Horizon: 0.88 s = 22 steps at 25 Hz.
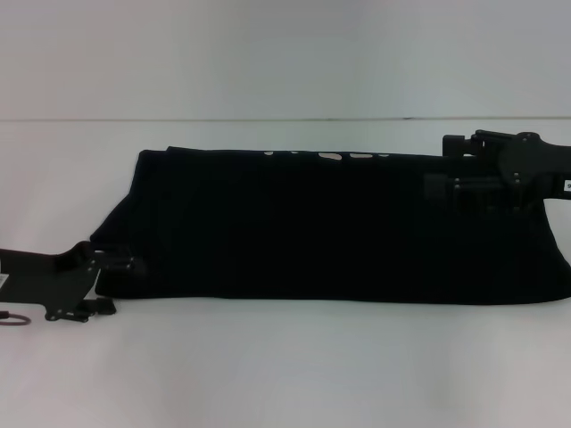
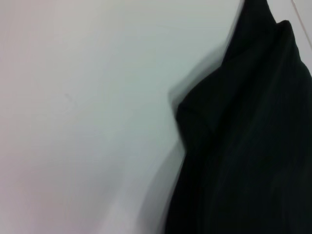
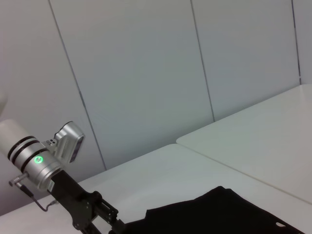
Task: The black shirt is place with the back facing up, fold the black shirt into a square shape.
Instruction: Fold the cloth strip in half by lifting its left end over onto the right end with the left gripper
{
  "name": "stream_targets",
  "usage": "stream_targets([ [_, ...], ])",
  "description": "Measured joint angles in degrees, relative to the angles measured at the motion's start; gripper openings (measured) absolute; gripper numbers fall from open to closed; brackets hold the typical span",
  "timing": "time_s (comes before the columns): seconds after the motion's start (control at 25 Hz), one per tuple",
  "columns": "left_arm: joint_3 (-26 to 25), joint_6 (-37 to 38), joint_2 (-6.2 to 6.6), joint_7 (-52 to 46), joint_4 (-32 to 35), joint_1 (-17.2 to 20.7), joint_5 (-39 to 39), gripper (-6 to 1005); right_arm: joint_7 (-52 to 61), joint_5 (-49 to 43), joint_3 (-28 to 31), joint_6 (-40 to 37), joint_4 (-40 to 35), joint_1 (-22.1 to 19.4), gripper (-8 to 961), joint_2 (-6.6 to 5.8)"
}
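The shirt [image 1: 330,227] lies on the white table [image 1: 285,366] as a long, low band, already folded lengthwise, with a few flecks of white print [image 1: 332,157] showing along its far edge. The left claw [image 1: 125,264] sits at the band's near left corner, touching the cloth; the right claw [image 1: 455,192] hangs over the far right end. Both claws are open, and neither is gripping cloth.

The job appears to be at the crosswise fold: a strip still has to become a square. The next move likely calls for a firm pinch on one end and a carry across toward the other claw, keeping the layers from sliding apart.

The left wrist view alone shows the shirt's layered, stepped edge close up. The right wrist view alone shows the left arm's silver wrist [image 3: 41,158] with a green light, and the panelled wall [image 3: 146,73] behind it.
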Motion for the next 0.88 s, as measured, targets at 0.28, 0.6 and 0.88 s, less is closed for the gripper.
stream_targets([
  [0.28,0.0,-0.6,0.22,0.2,0.0,-0.7,-0.4,823,0.0,0.7,0.0,-0.4,0.0,-0.4,930,0.19],
  [0.6,0.2,-1.7,0.35,0.9,0.0,-1.2,-0.1,823,0.2,0.7,0.1,-0.7,-0.1,-0.7,931,0.2],
  [0.88,-0.1,0.3,0.44,0.8,0.1,-1.2,-0.1,823,0.3,1.4,0.1,-1.2,-0.2,-0.8,930,0.15],
])
